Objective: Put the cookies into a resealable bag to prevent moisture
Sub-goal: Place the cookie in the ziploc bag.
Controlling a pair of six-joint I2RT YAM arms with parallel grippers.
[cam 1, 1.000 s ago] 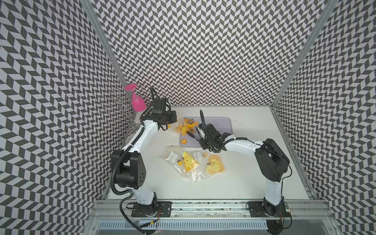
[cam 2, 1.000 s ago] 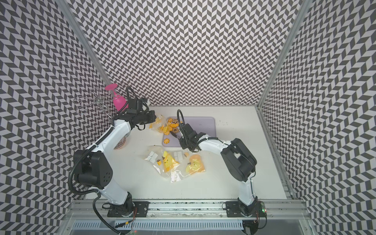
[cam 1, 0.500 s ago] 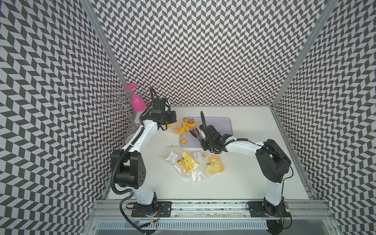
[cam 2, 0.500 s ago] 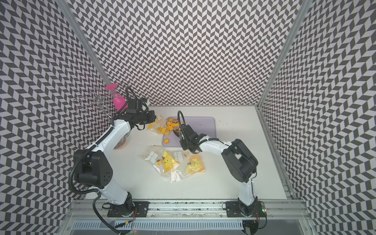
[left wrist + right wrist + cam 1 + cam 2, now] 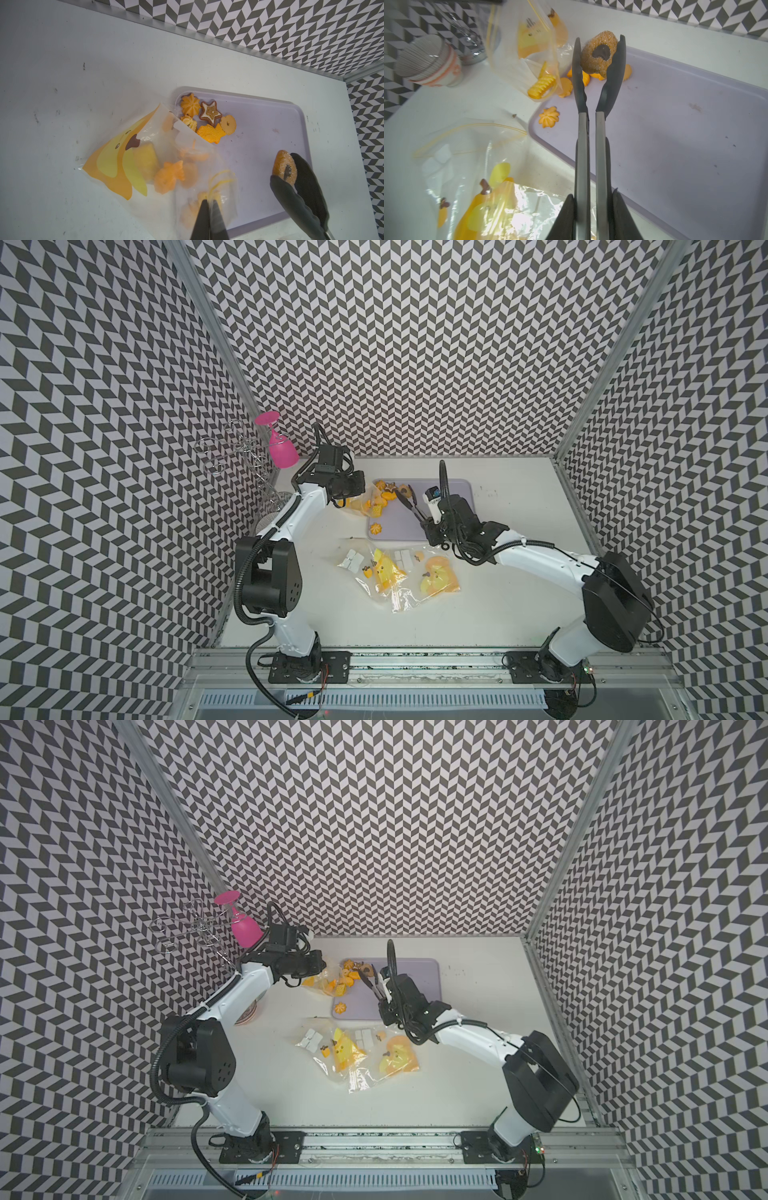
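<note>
The left gripper (image 5: 209, 204) is reaching over the far-left part of the table (image 5: 519, 593), its fingers pressed together and pinching the clear film at the yellow-striped mouth of the resealable bag (image 5: 124, 162). The bag is hanging tilted from that grip, its mouth lying over the far-left corner of the lavender tray (image 5: 270, 124) and its printed end resting on the table to the left of the tray. Several cookies are showing through its film. The right gripper (image 5: 592, 197) is squeezing the handles of black tongs (image 5: 611, 83), and the tongs' tips are clamping a sugared cookie with a brown heart (image 5: 598, 52), raised over the tray just right of the bag's mouth. More loose cookies (image 5: 207, 118) are lying in the tray's far-left corner, and one flower-shaped cookie (image 5: 549, 117) is sitting alone by the tray's near-left edge. Spare chick-printed bags (image 5: 390, 572) are lying flat on the table nearer than the tray.
</note>
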